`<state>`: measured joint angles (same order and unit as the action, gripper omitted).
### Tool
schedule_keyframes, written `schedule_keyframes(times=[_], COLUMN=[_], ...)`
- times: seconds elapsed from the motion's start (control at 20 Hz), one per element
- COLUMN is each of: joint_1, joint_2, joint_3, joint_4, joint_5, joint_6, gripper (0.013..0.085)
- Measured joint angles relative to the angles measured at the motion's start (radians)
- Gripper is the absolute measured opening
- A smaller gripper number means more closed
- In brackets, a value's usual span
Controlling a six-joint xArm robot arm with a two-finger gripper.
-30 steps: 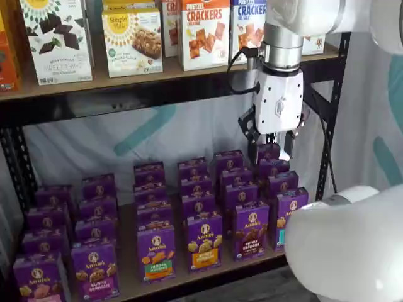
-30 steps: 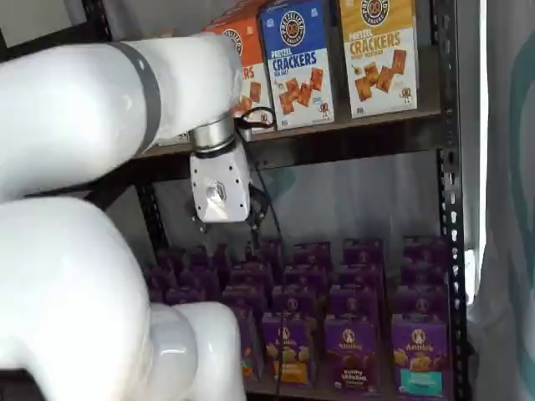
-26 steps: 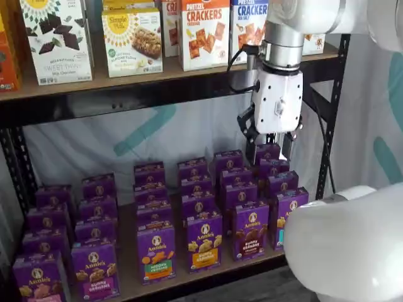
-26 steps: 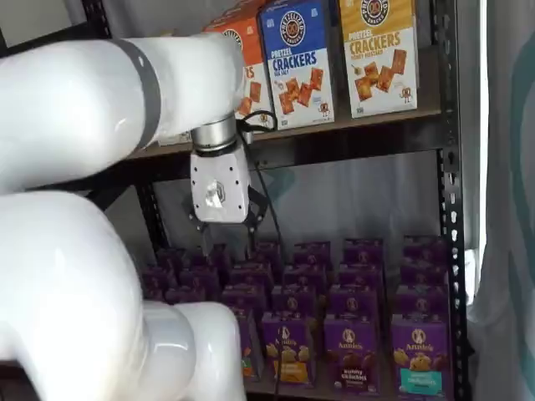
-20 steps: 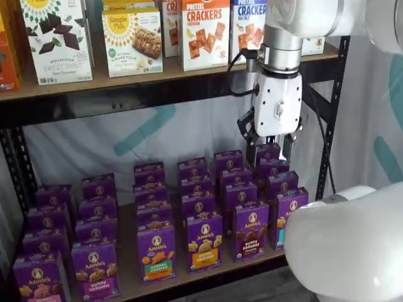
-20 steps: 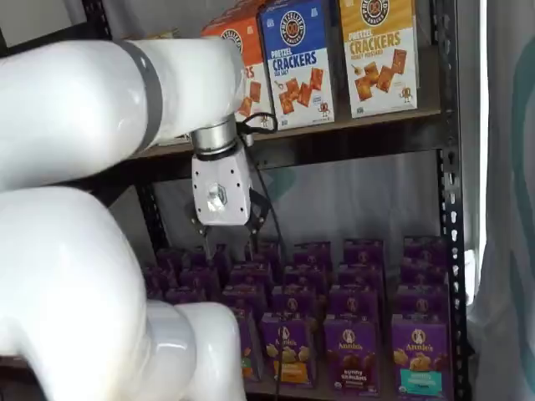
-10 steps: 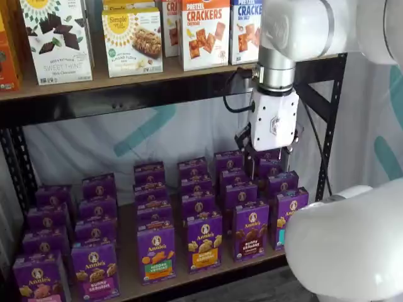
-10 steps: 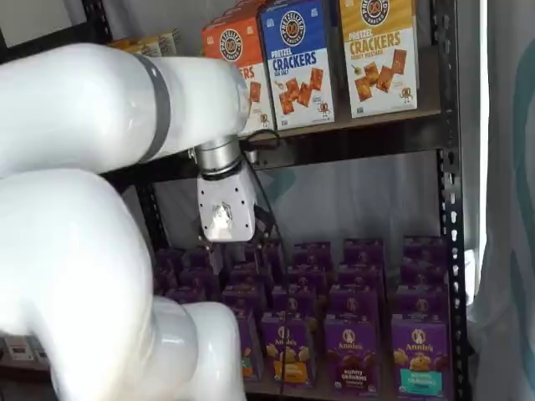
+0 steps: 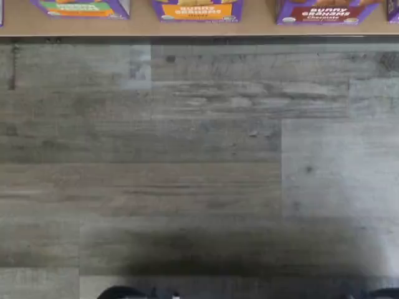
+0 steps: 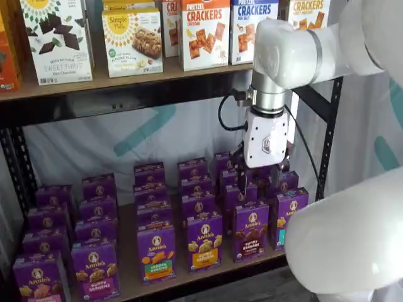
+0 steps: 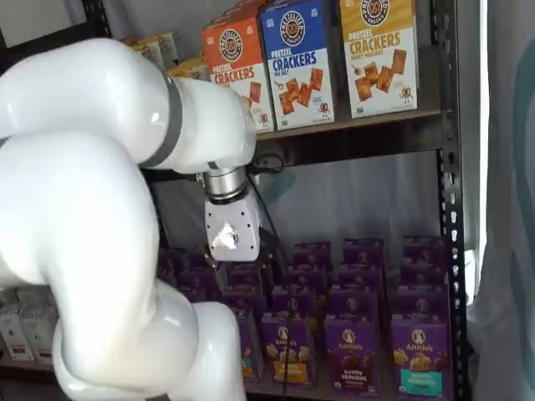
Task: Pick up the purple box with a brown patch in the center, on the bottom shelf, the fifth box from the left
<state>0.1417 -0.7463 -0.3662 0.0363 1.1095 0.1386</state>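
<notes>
The purple box [image 10: 250,230] with dark brown bunny snacks stands in the front row of the bottom shelf [image 10: 129,284]. It shows in both shelf views [image 11: 349,352]. In the wrist view only its lower edge [image 9: 327,11], with "bunny grahams", shows on the shelf's front lip [image 9: 249,28]. My gripper [image 10: 259,183] hangs from its white body above the rows behind that box. It is open, with purple cartons showing between the black fingers, and it holds nothing. In a shelf view the gripper's white body [image 11: 231,235] shows, and its fingers are lost against the dark cartons.
Neighbours in the front row are an orange-band carton [image 10: 203,242], a hidden-veggies carton [image 10: 156,254] and a teal-band carton [image 10: 286,217]. Cracker boxes [image 10: 204,33] stand on the upper board. A black rack post [image 10: 325,157] is at the right. Grey plank floor [image 9: 199,162] lies below.
The gripper has moved almost straight down, staying over the back rows. The arm's elbow has swung into view. No box has moved.
</notes>
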Motion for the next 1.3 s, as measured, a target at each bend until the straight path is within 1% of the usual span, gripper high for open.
schedule_keyframes(times=[0.1, 0.3, 0.45, 0.55, 0.65, 0.8, 0.85, 1.0, 1.05, 1.2, 1.3], joint_1=[-0.002, 0.007, -0.001, -0.004, -0.01, -0.022, -0.025, -0.039, -0.045, -0.058, -0.071], joint_2=[0.028, 0.118, 0.192, 0.267, 0.345, 0.451, 0.492, 0.605, 0.646, 0.754, 0.8], joint_3=[0.013, 0.02, 0.036, 0.035, 0.039, 0.055, 0.059, 0.052, 0.045, 0.019, 0.0], joint_4=[0.004, -0.039, -0.021, -0.02, -0.015, 0.012, 0.01, 0.006, 0.011, 0.058, 0.038], joint_5=[-0.049, -0.13, -0.222, -0.277, -0.354, -0.505, -0.561, -0.685, -0.721, -0.806, -0.828], joint_6=[-0.005, 0.025, 0.005, 0.0, -0.011, -0.048, -0.052, -0.066, -0.078, -0.138, -0.133], gripper=[0.085, 0.085, 0.085, 0.085, 0.085, 0.085, 0.085, 0.085, 0.085, 0.085, 0.085])
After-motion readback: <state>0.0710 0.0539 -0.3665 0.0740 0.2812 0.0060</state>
